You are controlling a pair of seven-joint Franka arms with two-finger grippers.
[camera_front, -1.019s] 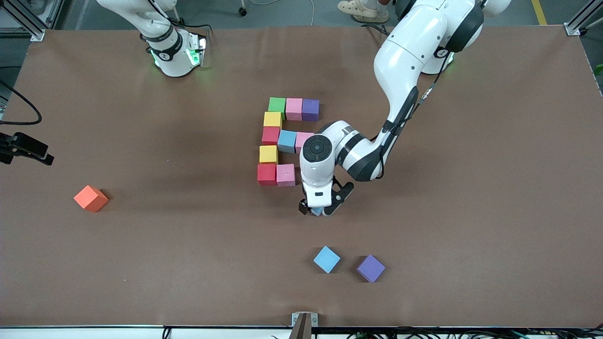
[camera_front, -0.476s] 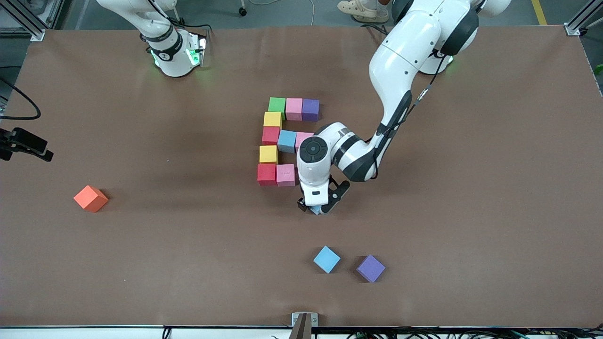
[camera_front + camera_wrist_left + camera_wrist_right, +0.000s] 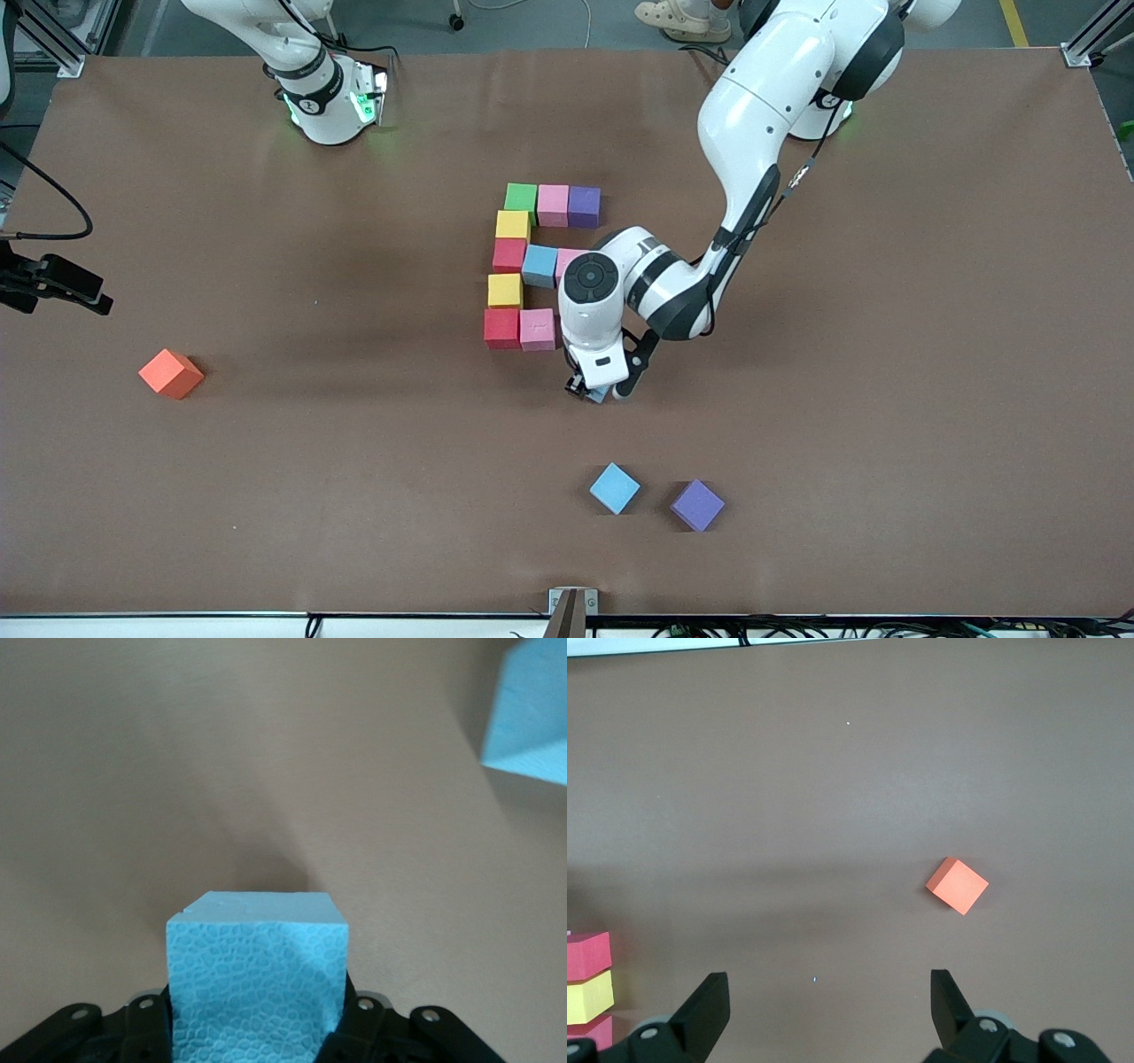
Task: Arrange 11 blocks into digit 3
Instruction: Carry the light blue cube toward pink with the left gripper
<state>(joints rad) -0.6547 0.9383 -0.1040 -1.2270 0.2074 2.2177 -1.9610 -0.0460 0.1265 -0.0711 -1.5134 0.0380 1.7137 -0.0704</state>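
The digit 3 figure lies mid-table: green [image 3: 521, 197], pink [image 3: 553, 204] and purple [image 3: 584, 206] blocks in one bar, then yellow [image 3: 512, 224], then red [image 3: 509, 255], light blue [image 3: 539, 265] and a half-hidden pink [image 3: 571, 260], then yellow [image 3: 505, 290], then red [image 3: 501, 327] and pink [image 3: 537, 329]. My left gripper [image 3: 601, 390] is shut on a light blue block [image 3: 257, 983], low over the table beside that last pink block. My right gripper [image 3: 828, 992] hangs open over bare table, holding nothing.
A loose light blue block [image 3: 614, 488] and a purple block [image 3: 697, 505] lie closer to the front camera than the figure. An orange cube [image 3: 171, 373] sits toward the right arm's end of the table. The left arm's wrist covers part of the middle bar.
The left gripper's fingers have closed onto the light blue block and the hand has shifted slightly toward the figure. The blocks on the table have not moved.
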